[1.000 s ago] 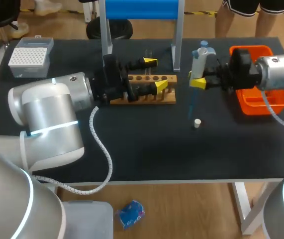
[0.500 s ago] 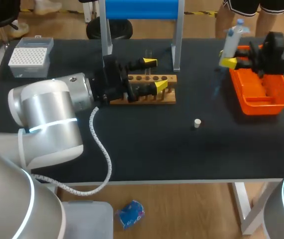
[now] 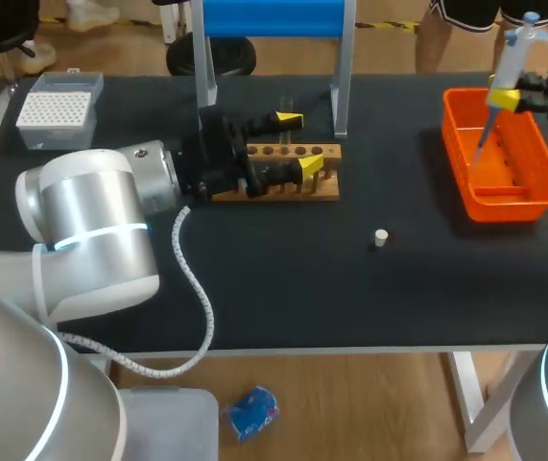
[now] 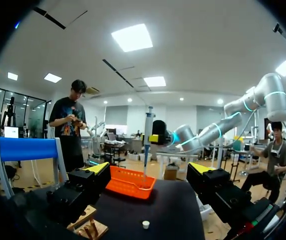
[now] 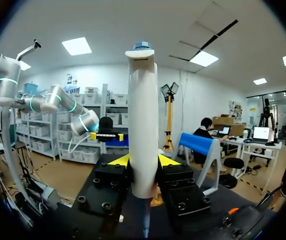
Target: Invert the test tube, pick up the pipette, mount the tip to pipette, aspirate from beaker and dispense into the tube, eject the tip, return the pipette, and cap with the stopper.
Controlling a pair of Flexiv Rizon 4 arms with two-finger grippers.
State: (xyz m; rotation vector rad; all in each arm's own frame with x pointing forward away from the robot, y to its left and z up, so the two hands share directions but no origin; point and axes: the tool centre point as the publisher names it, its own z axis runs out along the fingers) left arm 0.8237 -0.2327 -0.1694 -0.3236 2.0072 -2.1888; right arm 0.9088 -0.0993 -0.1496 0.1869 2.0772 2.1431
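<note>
A white pipette [image 3: 510,60] with a blue top and a tip on its lower end hangs over the orange tray [image 3: 500,207], its tip pointing down into it. My right gripper [image 3: 506,97] is shut on the pipette's body [image 5: 143,125], a yellow tip on each side of it [image 5: 143,161]. My left gripper [image 3: 298,142] stands open at the wooden tube rack [image 3: 283,189], where a clear tube [image 3: 286,102] stands at the back. The left wrist view looks past its open gripper [image 4: 150,170] to the pipette [image 4: 148,135] and the tray [image 4: 127,183]. A small white stopper [image 3: 380,237] lies on the black table.
A tip box [image 3: 56,108] sits at the far left corner. A stand with a blue top [image 3: 274,17] rises behind the rack. The stopper [image 4: 145,224] lies ahead of the left gripper, with the rack [image 4: 89,228] under its one finger.
My right arm has carried the pipette from beside the rack to the right and farther back, over the orange tray. The left arm has not moved.
</note>
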